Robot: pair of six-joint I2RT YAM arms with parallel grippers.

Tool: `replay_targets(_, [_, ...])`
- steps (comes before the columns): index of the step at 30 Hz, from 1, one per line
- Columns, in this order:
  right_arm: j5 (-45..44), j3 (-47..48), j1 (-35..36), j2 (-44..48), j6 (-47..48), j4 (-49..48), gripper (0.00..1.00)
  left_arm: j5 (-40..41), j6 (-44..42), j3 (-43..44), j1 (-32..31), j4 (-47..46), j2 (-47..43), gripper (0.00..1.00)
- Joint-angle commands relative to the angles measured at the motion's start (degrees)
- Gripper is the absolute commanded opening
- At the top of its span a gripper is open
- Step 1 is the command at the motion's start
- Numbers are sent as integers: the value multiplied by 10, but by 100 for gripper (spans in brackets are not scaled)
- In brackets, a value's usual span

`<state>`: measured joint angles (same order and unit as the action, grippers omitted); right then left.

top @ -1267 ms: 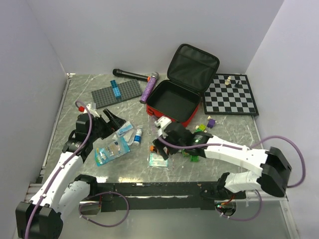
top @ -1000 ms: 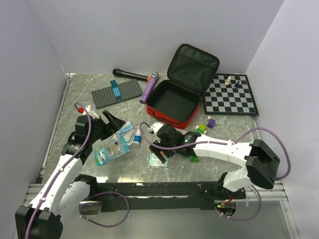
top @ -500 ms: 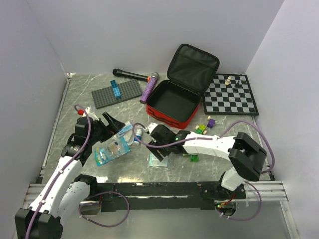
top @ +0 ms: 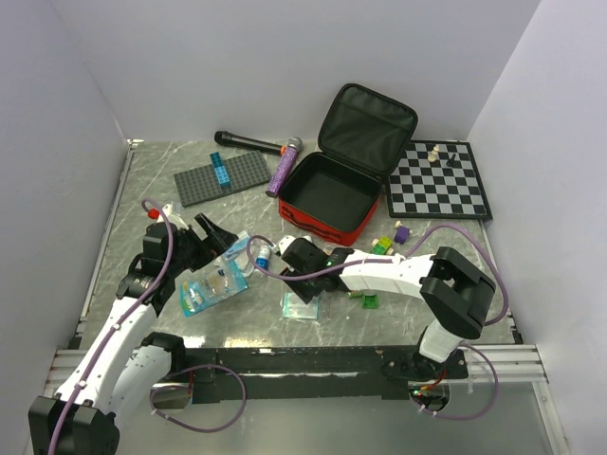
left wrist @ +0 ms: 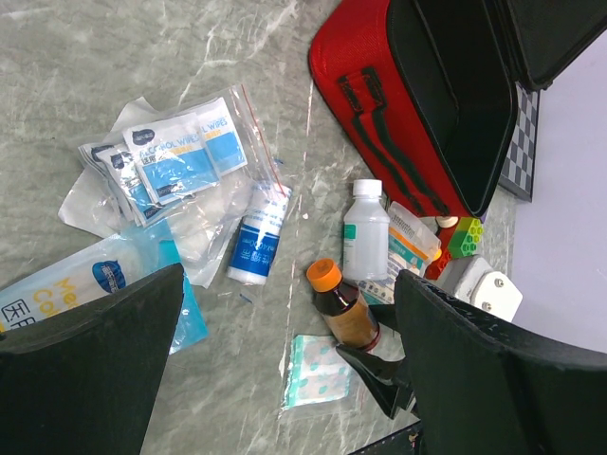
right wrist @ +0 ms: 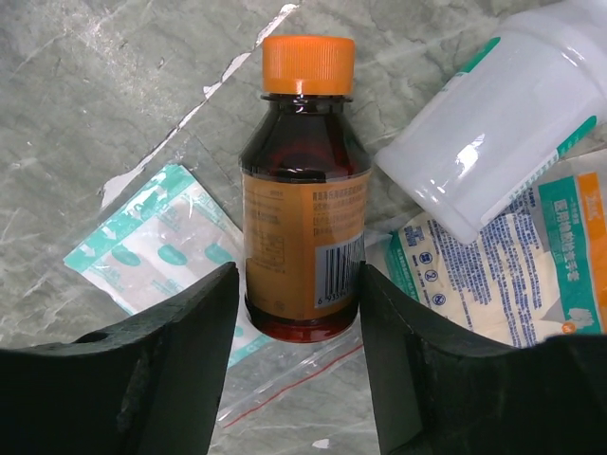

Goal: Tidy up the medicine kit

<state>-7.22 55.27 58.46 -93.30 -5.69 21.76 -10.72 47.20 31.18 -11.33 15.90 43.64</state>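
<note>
The medicine kit (top: 322,224) lies open at the back centre, a red case with black lining and nothing in its tray; its red side (left wrist: 379,114) also shows in the left wrist view. A brown bottle (right wrist: 303,237) with an orange cap lies on the table. My right gripper (right wrist: 299,294) has a finger pressed to each side of its base. It shows too in the left wrist view as the bottle (left wrist: 346,313). My left gripper (left wrist: 285,370) hangs open above the supplies, holding nothing. It is left of the right gripper (top: 302,268).
Round the bottle lie a white bottle (right wrist: 493,123), a green plaster sachet (right wrist: 152,251), a blue tube (left wrist: 258,248), a bag of wipes (left wrist: 175,161) and a blue pack (top: 211,287). Behind are a grey baseplate (top: 223,177), a microphone (top: 248,142), a purple tube (top: 284,166), a chessboard (top: 438,180) and toy bricks (top: 384,246).
My right arm has come down to the brown bottle and its jaws have closed in on it. The left arm has barely shifted.
</note>
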Motion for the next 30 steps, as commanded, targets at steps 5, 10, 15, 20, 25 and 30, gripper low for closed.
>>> replay_targets(5, [-8,30,-9,-22,-21,-14,66,-6,-8,-2,0,-6,-3,96])
replay_targets(10, [-2,24,-16,-8,-32,-29,53,-4,-8,-2,0,-3,-5,96])
replay_targets(15, [-8,33,-18,40,-44,-12,43,-3,-7,-1,0,-3,-5,96])
replay_targets(20, [-11,67,-26,137,-64,17,42,-2,-5,-1,0,-4,-1,96])
replay_targets(25, [25,99,-105,187,-121,20,41,-4,-2,0,0,-9,6,96])
replay_targets(30, [87,111,-257,159,-225,-35,41,-15,10,-2,1,-19,16,96])
